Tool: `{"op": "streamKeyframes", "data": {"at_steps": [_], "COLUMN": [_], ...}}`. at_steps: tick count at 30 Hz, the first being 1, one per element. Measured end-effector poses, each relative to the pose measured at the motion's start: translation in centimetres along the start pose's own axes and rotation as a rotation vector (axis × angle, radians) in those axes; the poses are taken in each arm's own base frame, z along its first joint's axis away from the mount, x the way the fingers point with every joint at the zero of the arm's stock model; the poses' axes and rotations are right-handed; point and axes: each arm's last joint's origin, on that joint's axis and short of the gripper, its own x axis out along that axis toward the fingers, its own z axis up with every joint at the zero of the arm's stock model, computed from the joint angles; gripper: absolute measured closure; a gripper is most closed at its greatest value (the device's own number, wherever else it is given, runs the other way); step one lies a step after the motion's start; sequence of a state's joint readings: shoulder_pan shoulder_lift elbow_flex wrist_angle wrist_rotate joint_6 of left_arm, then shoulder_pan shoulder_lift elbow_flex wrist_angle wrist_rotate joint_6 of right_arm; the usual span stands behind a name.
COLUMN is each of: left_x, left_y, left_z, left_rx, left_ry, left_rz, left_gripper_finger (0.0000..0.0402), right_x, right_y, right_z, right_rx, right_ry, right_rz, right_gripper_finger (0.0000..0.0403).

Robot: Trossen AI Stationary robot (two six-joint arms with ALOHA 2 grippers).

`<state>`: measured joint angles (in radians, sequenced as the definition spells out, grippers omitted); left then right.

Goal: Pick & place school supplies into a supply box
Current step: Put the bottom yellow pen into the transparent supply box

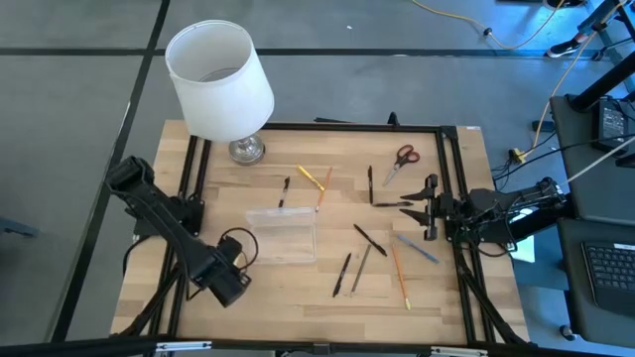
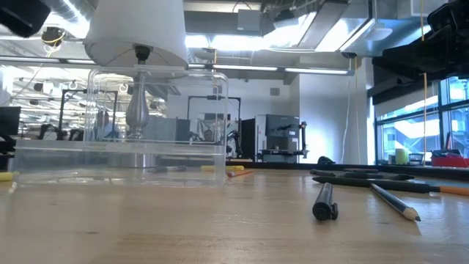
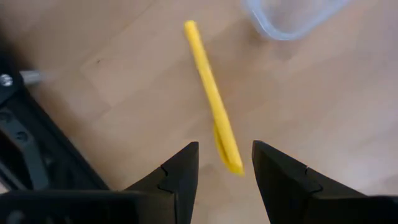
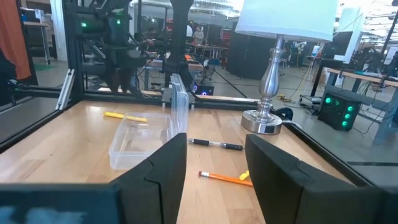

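- The clear box (image 1: 283,236) is seen lying open near the middle of the tabletop (image 1: 298,297), with nothing clearly visible inside it.
- The left pincer (image 3: 224,171) is held released and empty above the tabletop, near the box's corner; a yellow pen (image 3: 213,99) is seen lying on the wood just ahead of its fingertips.
- The right pincer (image 1: 429,206) is poised at the tabletop's right edge, jaws parted and nothing gripped, facing the box and the lamp (image 1: 220,81).
- Red-handled scissors (image 1: 400,162) are laid near the far right corner, just beyond the right pincer.
- Pens and pencils are scattered between the box and the right pincer: a black pen (image 1: 370,239), an orange pencil (image 1: 399,276), a grey-blue pen (image 1: 418,249).
- A yellow pencil (image 1: 312,178) is laid beyond the box, near the lamp base; what looks like an orange pencil lies just beside it, though this cannot be told for sure.
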<state>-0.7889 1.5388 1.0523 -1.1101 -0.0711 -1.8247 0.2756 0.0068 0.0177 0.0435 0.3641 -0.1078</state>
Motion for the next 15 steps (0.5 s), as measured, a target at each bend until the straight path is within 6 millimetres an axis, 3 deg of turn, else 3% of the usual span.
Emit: {"op": "streamKeyframes", "data": {"at_steps": [15], "left_x": [0.80], "left_y": [0.27], "left_z": [0.04], "left_rx": [0.078], "left_ry": [-0.040], "left_rz": [0.033], "left_gripper_finger": [0.0252], "right_x": [0.00], "right_y": [0.00], "right_z": [0.01], "right_rx": [0.000], "right_ry": [0.000], "right_rz": [0.000], "right_gripper_finger": [0.0234]}}
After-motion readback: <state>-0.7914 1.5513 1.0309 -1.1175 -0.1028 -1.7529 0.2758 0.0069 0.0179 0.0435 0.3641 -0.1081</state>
